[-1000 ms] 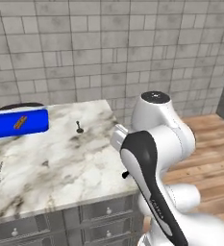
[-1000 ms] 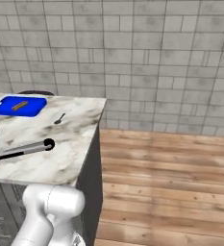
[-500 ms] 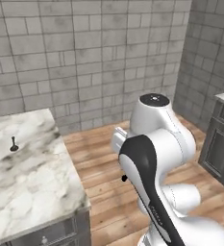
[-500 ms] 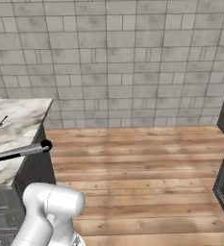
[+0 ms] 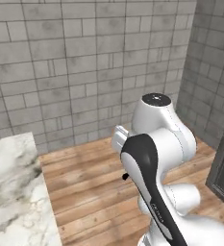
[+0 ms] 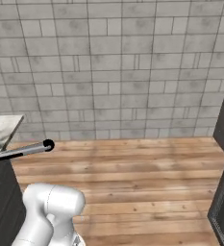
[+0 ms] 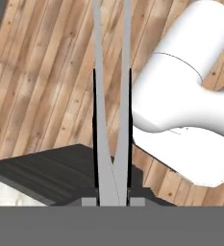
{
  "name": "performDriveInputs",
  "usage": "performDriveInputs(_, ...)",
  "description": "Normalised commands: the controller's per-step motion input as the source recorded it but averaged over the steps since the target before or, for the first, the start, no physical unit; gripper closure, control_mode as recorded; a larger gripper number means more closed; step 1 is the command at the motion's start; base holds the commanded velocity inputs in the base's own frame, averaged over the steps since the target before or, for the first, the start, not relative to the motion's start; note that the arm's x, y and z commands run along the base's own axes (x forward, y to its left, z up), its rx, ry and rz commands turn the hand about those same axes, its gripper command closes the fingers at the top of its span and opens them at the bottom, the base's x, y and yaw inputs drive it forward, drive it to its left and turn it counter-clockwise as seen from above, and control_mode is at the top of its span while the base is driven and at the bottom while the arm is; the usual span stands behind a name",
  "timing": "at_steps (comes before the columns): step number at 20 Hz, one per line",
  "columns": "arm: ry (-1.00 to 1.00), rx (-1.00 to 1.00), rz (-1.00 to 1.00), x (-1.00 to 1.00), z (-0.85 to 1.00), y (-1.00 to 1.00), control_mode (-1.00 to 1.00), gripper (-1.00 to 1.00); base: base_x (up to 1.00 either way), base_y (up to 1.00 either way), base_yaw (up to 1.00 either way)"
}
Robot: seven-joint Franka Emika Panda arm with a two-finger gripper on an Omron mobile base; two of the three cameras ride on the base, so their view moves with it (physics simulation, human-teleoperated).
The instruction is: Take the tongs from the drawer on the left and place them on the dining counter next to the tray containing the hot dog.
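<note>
Between the two dark finger tips [image 7: 94, 120] at the bottom of the hand view stand the tongs [image 7: 111, 96], their two silver-grey arms meeting low down and spreading slightly as they run up and out past the top edge; the jaws are drawn narrow and clamp the tongs from both sides. Beyond them lies a wooden plank floor [image 7: 41, 72] and a dark-grey cabinet top or side (which of the two I cannot tell). From the right base view the tongs [image 6: 27, 150] jut out level from the left edge, ending in a black tip above the floor. A corner of the white marble table [image 5: 12, 192] sits at lower left of the left base view, well apart from the tongs' tip, before a grey tiled wall [image 5: 84, 62].
</note>
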Motion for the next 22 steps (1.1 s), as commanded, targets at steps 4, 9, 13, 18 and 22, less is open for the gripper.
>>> performDriveInputs(4, 0.00, 0.00, 0.00, 0.00, 0.00, 0.00, 1.00, 1.00, 1.00, 0.00, 0.07)
performDriveInputs(9, 0.00, 0.00, 0.00, 0.00, 0.00, 0.00, 1.00, 1.00, 1.00, -0.02, 0.11)
performDriveInputs(13, 0.00, 0.00, 0.00, 0.00, 0.00, 0.00, 1.00, 1.00, 1.00, -0.29, 0.30)
performDriveInputs(18, 0.00, 0.00, 0.00, 0.00, 0.00, 0.00, 1.00, 1.00, 1.00, -0.26, 0.41)
performDriveInputs(22, 0.00, 0.00, 0.00, 0.00, 0.00, 0.00, 1.00, 1.00, 1.00, -0.15, 0.52)
